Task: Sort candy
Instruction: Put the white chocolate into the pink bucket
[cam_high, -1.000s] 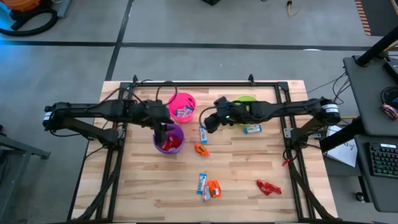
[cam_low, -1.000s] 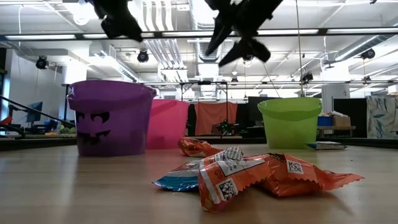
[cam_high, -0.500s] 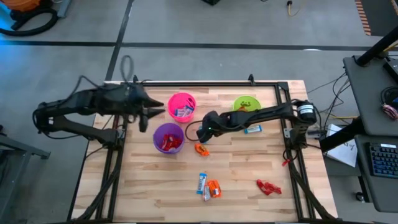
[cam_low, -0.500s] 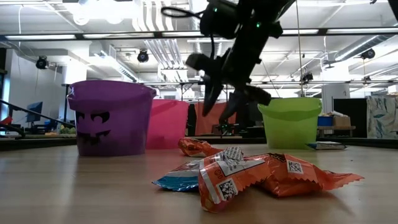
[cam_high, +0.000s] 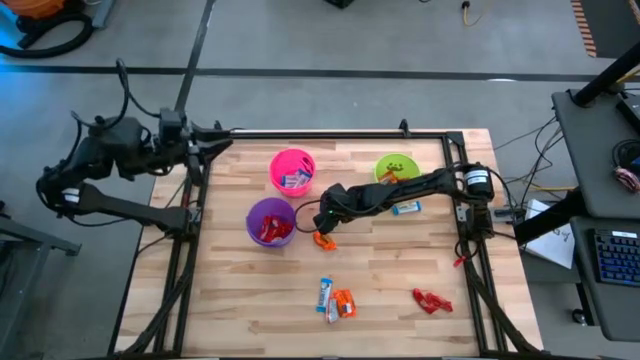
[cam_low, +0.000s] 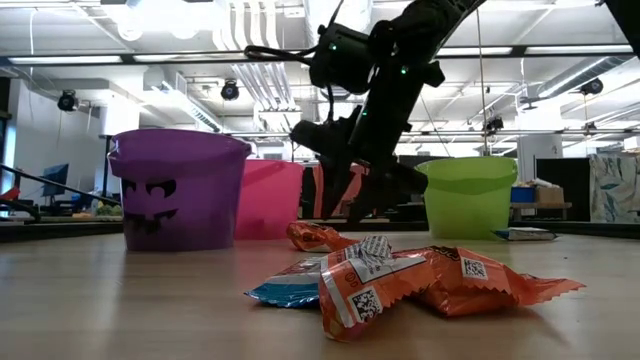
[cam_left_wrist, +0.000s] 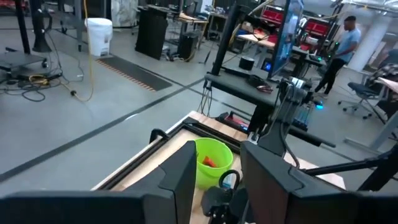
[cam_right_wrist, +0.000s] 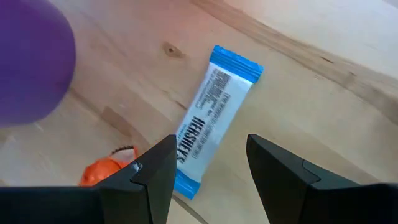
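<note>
My right gripper (cam_right_wrist: 209, 148) is open and hovers low over a blue-and-white candy bar (cam_right_wrist: 214, 115) lying flat on the table, with one finger on either side of the bar's lower half and apart from it. In the high view this gripper (cam_high: 326, 214) sits between the purple cup (cam_high: 271, 222) and the green cup (cam_high: 397, 168). An orange candy (cam_high: 323, 240) lies just near of it. My left gripper (cam_high: 218, 141) is open and drawn back over the table's far left corner. Red candies show inside the purple cup, and blue bars inside the pink cup (cam_high: 292, 170).
A second blue bar (cam_high: 405, 208) lies near the green cup. A blue bar and an orange candy (cam_high: 340, 302) lie together toward the near edge, with a red candy (cam_high: 432, 300) to their right. A black frame borders the table's sides. People stand in the room beyond.
My left arm has pulled away from above the purple cup, toward the table's far left corner. My right gripper has moved from beside the pink cup toward the near side and down, to just above the blue bar, and has stayed open. The candies have not moved.
</note>
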